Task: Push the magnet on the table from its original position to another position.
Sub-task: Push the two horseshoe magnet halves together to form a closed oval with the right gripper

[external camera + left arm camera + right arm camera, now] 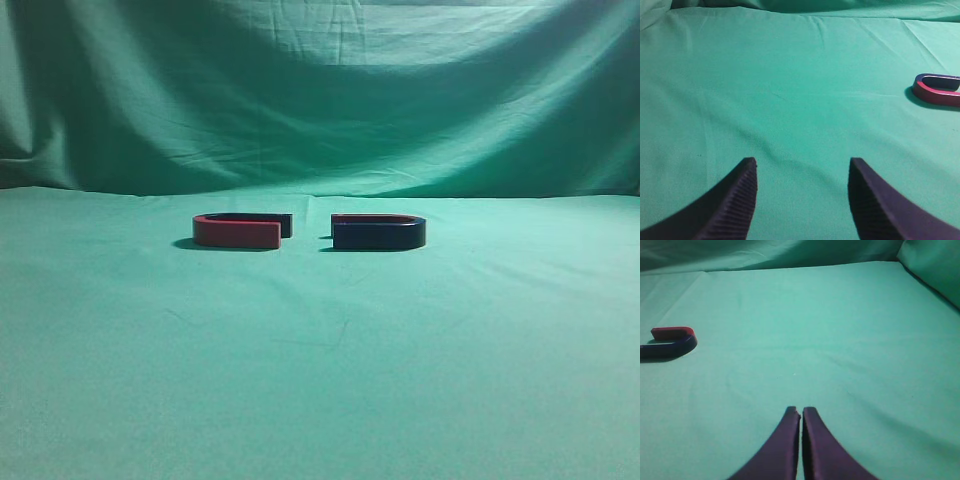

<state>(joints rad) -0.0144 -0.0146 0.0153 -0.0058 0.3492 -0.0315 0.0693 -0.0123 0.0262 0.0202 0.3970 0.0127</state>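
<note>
Magnets lie side by side on the table (320, 380), toward its far edge and about midway between the left and right edges. The magnet (378, 232) to be pushed is the dark one with the thin red upper edge; it sits right of centre, its open ends facing the red magnet (240, 231), with a clear gap between them. Neither arm shows in the front view, so both are well apart from the magnets.

In the left wrist view the left gripper (802, 170) hovers over bare cloth with its fingers spread wide, holding nothing; the red magnet is far off near the right edge of that view. The right gripper (801, 412) has its two fingers pressed together, with nothing between them, and the dark magnet lies far to its left.

I judge that the pushing has not begun. The right arm is the nearer one. It should next come down beside the dark magnet and slide it with the closed fingertips, away from the red magnet.
</note>
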